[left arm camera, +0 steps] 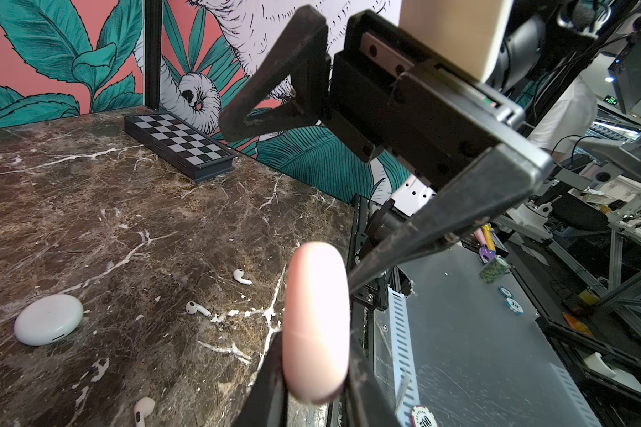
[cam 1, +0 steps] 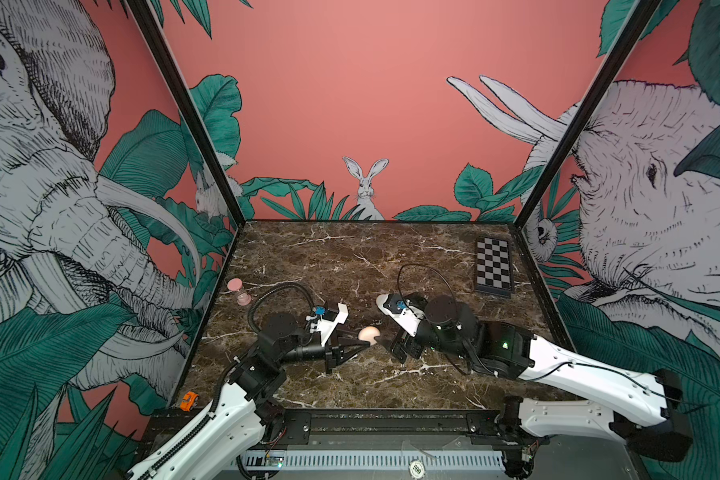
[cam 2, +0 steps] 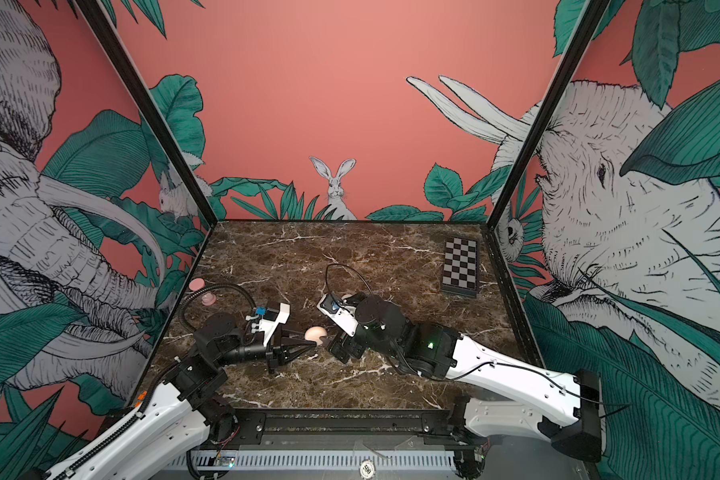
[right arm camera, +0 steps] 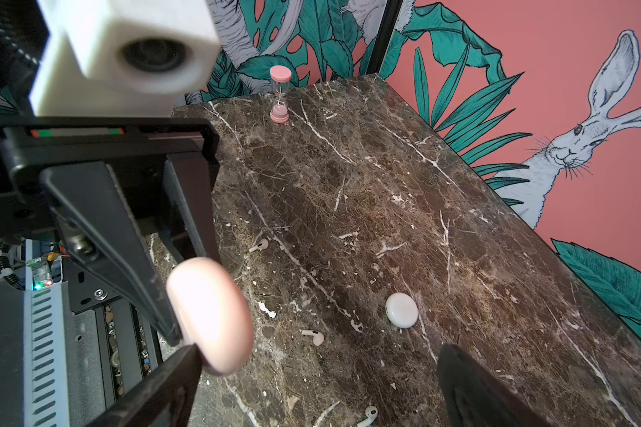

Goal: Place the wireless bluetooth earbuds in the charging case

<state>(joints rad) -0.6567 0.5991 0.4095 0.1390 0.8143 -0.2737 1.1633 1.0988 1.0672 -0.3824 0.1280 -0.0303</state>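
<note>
1. Earbuds (left arm camera: 242,276) lie loose on the marble table (cam 1: 350,257) and none is in a case yet. In the left wrist view two white ones sit apart between the white case (left arm camera: 49,319) and the pink case (left arm camera: 317,332), with a pinkish bud (left arm camera: 141,410) nearer the camera
2. We see the left gripper (cam 1: 364,341) clamped on the pink case and holding it on edge. Only a thin seam shows, so its lid looks closed
3. We see the right gripper (cam 1: 393,345) facing that case, jaws spread wide and empty
4. We judge the step in hand to be opening the pink case. The next move calls for the right gripper to catch the lid at the seam while the left holds firm, and the rounded shell offers little to grip
5. We have little room between the two grippers, and a low sweep could knock the loose buds. The back of the table is bare, with the chessboard (cam 1: 493,266) in the far right corner and the hourglass (cam 1: 238,291) at the left edge, both well apart from the work
</note>
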